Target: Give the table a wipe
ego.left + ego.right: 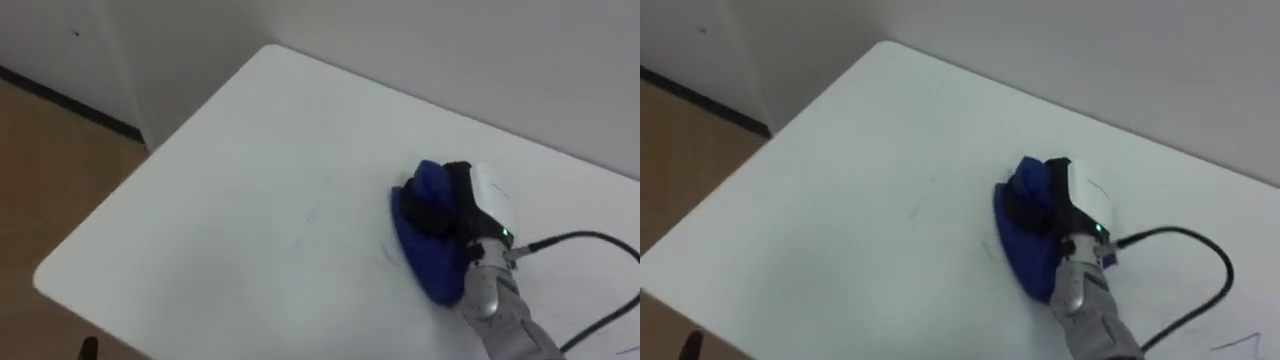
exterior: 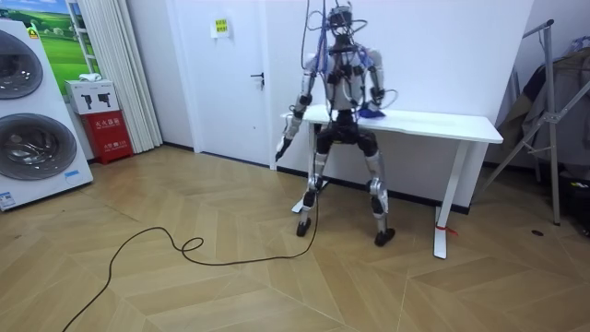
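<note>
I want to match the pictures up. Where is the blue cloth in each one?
Left eye view: the blue cloth lies right of centre on the white table, under the right hand.
Right eye view: a bit right of centre, under the same hand.
Room view: a small blue spot on the tabletop, in front of the robot.
Shared landmark: the white table, by the wall.

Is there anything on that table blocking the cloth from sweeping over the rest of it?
Nothing visible does. The right hand sits on the cloth, and the table shows no object between the cloth and its edges.
</note>
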